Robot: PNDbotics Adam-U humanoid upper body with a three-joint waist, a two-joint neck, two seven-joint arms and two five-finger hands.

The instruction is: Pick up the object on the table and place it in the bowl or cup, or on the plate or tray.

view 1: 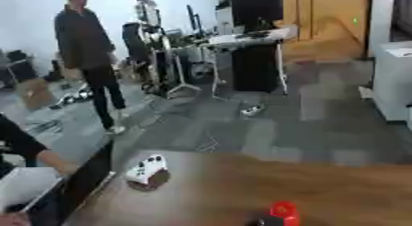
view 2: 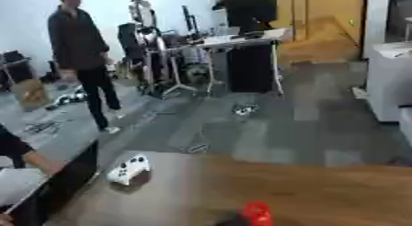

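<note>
Only one white controller (view 1: 146,169) and one red object (view 1: 284,210) occupy the wooden table (view 1: 338,188); dark fingers visible.

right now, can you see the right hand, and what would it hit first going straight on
Only part of one robot hand shows in either view, so its line cannot be judged. On the wooden table only a white controller and a red object at the near edge show.

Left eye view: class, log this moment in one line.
table: wooden | white game controller: far left | red object: near edge | robot hands: one partly in view
</note>
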